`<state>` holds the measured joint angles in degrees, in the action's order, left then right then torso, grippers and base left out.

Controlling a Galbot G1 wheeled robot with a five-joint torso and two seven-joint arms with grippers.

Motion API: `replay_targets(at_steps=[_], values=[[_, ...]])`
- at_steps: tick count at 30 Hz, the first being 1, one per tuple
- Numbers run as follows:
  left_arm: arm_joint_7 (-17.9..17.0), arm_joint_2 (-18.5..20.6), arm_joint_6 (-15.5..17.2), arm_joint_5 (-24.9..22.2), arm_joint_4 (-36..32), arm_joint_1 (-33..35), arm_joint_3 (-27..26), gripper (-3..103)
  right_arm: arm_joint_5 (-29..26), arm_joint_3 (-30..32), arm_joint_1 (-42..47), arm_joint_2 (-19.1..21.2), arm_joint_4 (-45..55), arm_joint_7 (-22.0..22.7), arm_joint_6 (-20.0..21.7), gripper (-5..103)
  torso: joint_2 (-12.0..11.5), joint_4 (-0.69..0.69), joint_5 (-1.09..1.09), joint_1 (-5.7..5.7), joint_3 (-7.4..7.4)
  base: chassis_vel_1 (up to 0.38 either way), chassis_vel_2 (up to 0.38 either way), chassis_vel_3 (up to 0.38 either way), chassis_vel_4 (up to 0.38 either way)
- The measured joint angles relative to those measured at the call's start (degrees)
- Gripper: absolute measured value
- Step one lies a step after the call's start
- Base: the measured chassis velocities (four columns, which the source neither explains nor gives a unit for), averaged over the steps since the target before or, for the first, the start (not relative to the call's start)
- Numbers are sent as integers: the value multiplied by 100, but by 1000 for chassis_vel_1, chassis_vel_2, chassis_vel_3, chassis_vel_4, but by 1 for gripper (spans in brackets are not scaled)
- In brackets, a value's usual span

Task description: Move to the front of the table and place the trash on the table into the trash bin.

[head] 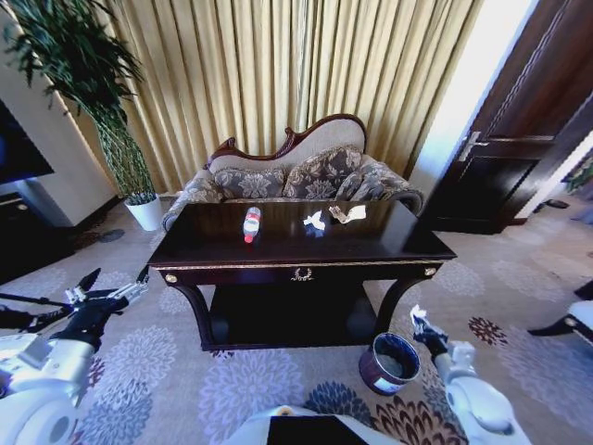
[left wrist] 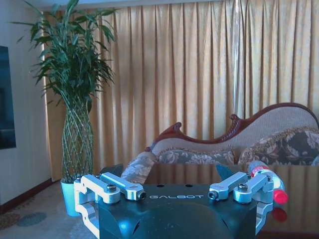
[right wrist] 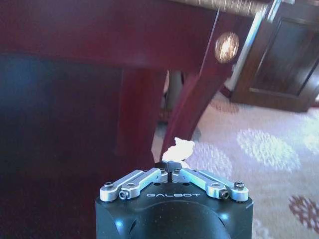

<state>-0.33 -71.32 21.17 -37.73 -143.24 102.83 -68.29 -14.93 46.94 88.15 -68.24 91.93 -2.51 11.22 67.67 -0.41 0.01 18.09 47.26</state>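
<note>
On the dark table (head: 213, 248) lie a clear bottle (head: 251, 223) with a red label, a white crumpled paper (head: 315, 221) and a beige wrapper (head: 348, 213). The round dark trash bin (head: 389, 363) stands on the carpet by the table's front right leg. Just above and right of its rim, my right gripper (head: 419, 321) is shut on a small white crumpled scrap (right wrist: 179, 148); the right wrist view shows the right gripper (right wrist: 171, 167) pinching it. My left gripper (head: 111, 289) hangs open off the table's left front corner. In the left wrist view, the left gripper (left wrist: 169, 172) has the bottle (left wrist: 266, 180) ahead of it.
A patterned sofa (head: 296, 176) stands behind the table, before tan curtains. A tall plant in a white pot (head: 144, 211) is at the back left, a dark door (head: 519, 139) at the right. Patterned carpet lies open around the bin. A lower shelf (head: 287, 320) spans under the table.
</note>
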Motion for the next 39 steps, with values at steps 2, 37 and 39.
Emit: replay_targets(at_steps=[2,37,39], values=[[6,-7,1,-2,0,-9,-10,100,54,-23,-95,12,-155,-3,13,0,0,0,0,0,0,0,0,0,0],[165,-154,-69,85,0,170,29,100,968,-85,-1141,-159,-2416,257,-434,68,0,-2,-1,-1,-1,0,0,0,0],[166,-150,-71,83,0,170,29,100,953,-84,-1125,-163,-2398,252,-433,74,0,-2,-2,-1,-1,0,0,0,0]])
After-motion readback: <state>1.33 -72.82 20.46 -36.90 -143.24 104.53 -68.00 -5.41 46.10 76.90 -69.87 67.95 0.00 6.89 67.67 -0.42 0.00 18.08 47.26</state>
